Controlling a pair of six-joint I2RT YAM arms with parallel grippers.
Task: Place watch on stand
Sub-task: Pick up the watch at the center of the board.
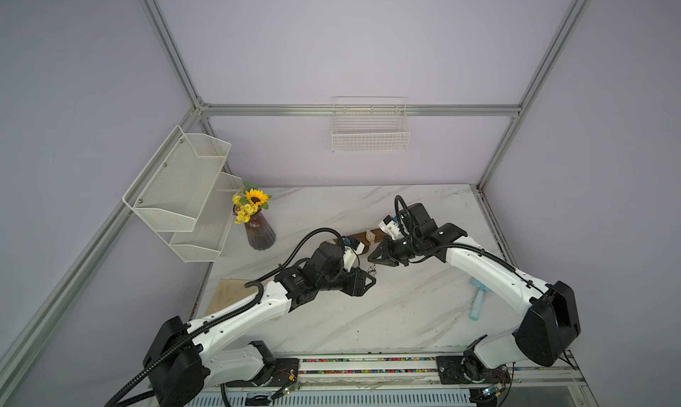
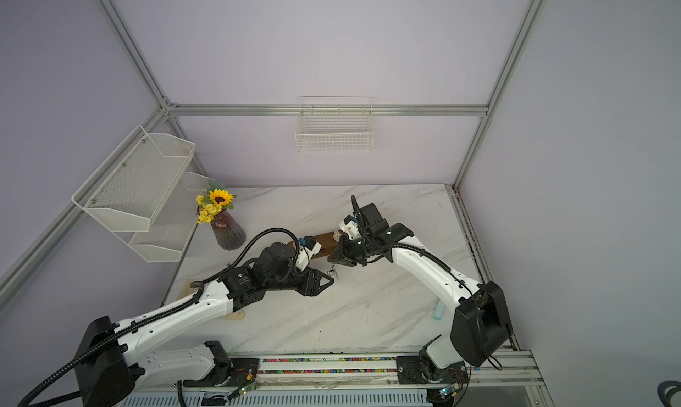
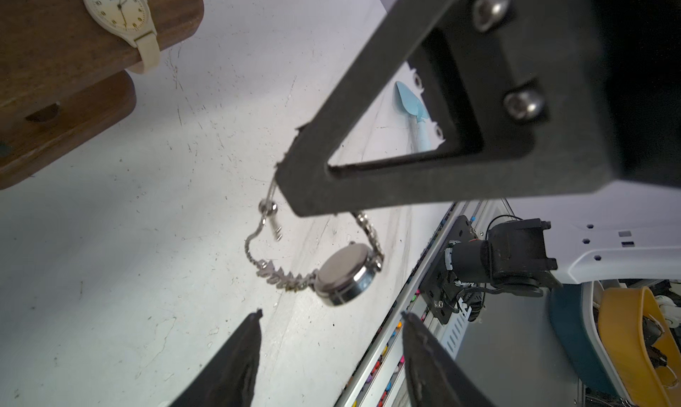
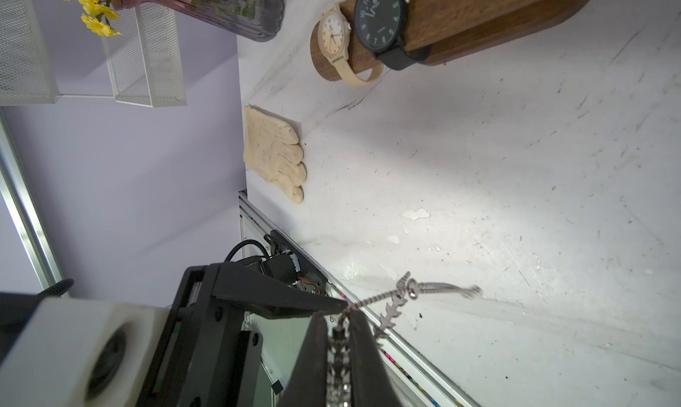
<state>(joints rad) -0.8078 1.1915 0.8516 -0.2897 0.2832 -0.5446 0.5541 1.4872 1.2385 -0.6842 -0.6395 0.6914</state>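
Over the bench [image 3: 110,258], near the wooden stand [image 4: 479,14], the silver watch [image 3: 344,276] dangles by its chain band from the right gripper [image 4: 341,324], whose jaws are pinched tight on the links. Close beside it the left gripper [image 3: 331,313] stands with jaws apart, holding nothing. On the wooden stand's long bar a cream watch [image 4: 333,31] and a black watch [image 4: 379,18] sit strapped around the wood, side by side.
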